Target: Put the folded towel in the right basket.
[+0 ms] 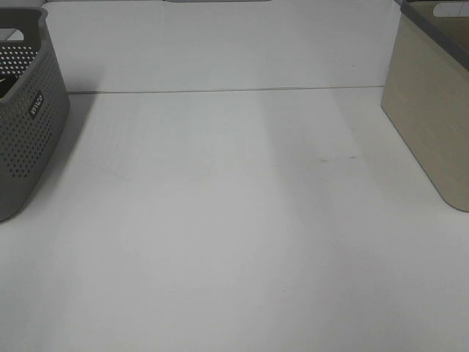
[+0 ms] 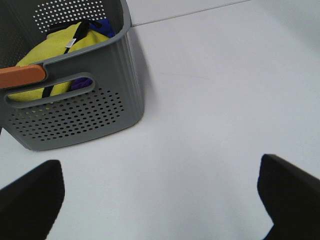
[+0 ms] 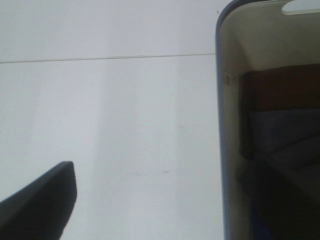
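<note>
The right basket (image 1: 429, 110) is beige and stands at the table's right edge. In the right wrist view its rim (image 3: 220, 125) is close, and folded cloths lie inside: a dark brown one (image 3: 282, 87) and a dark blue one (image 3: 282, 132) below it. My right gripper (image 3: 162, 200) hangs beside and partly over this basket. One black finger (image 3: 40, 205) shows wide to the side; the other is a dark blur over the cloths. It holds nothing. My left gripper (image 2: 160, 200) is open and empty above bare table. Neither gripper shows in the exterior view.
A grey perforated basket (image 1: 29, 117) stands at the table's left edge. In the left wrist view it (image 2: 75, 115) holds a yellow cloth (image 2: 55, 55) and something blue (image 2: 102, 25). A seam line (image 1: 220, 90) crosses the white table at the back.
</note>
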